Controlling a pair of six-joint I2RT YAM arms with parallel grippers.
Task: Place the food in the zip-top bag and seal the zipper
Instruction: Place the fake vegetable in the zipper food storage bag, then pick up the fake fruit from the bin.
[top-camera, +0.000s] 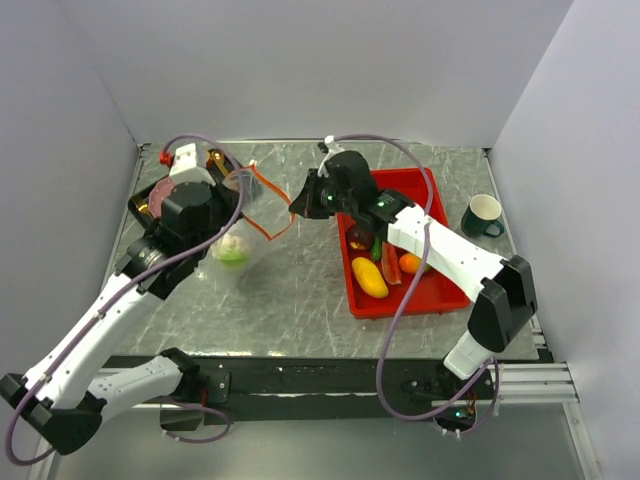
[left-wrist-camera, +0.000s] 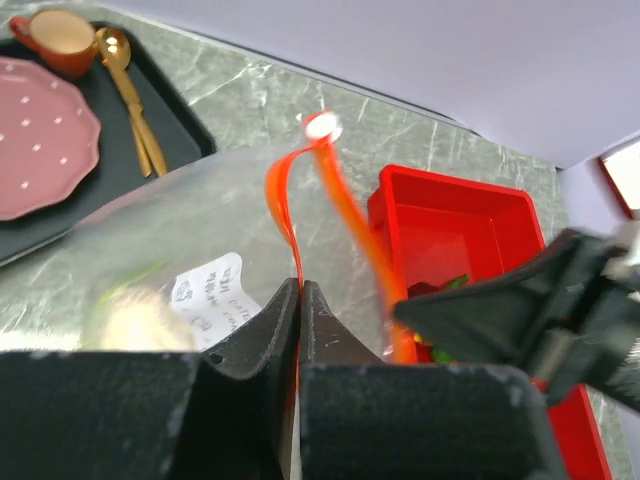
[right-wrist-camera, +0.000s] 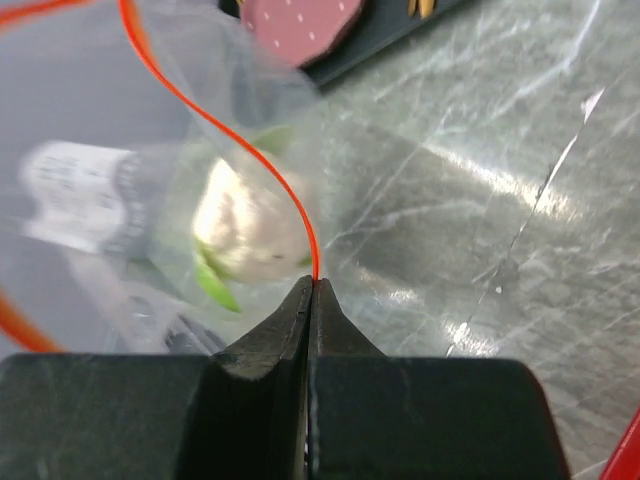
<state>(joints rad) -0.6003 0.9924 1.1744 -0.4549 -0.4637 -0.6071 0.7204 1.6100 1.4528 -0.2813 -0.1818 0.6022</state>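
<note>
- Two grippers, both shut tight on the same strip: left gripper (left-wrist-camera: 299, 292) pinched on the zipper (left-wrist-camera: 347, 208) at one spot, right gripper (right-wrist-camera: 311, 288) pinched on it at another, jaws together with only the thin strip between them.
- One zip-top bag (top-camera: 245, 205), clear and floppy, held left of centre over the far half of the table (top-camera: 300, 290), its mouth spread between the two pinches.
- One zipper, orange-red, looping in a curve from one gripper to the other.
- One white-green leafy vegetable (top-camera: 233, 250) inside the bag, at its near end.
- Four more food pieces in the red tray (top-camera: 405, 178) on the right: one yellow oval fruit (top-camera: 370, 277) nearest, one orange (top-camera: 410, 263), one red slice (top-camera: 390, 262) between those two, one dark red piece (top-camera: 358, 238) farther back; a green bit among them, too small to tell.
- One dark green cup (top-camera: 484, 214) right of the red tray, apart from it.
- One black tray (left-wrist-camera: 175, 125) at the far left, carrying one pink plate (left-wrist-camera: 40, 130), one orange cup (left-wrist-camera: 62, 40) and one gold spoon (left-wrist-camera: 118, 50) with a second gold handle just beside it.
- In the way from above: left arm over most of the black tray, right arm across the red tray's right side.
</note>
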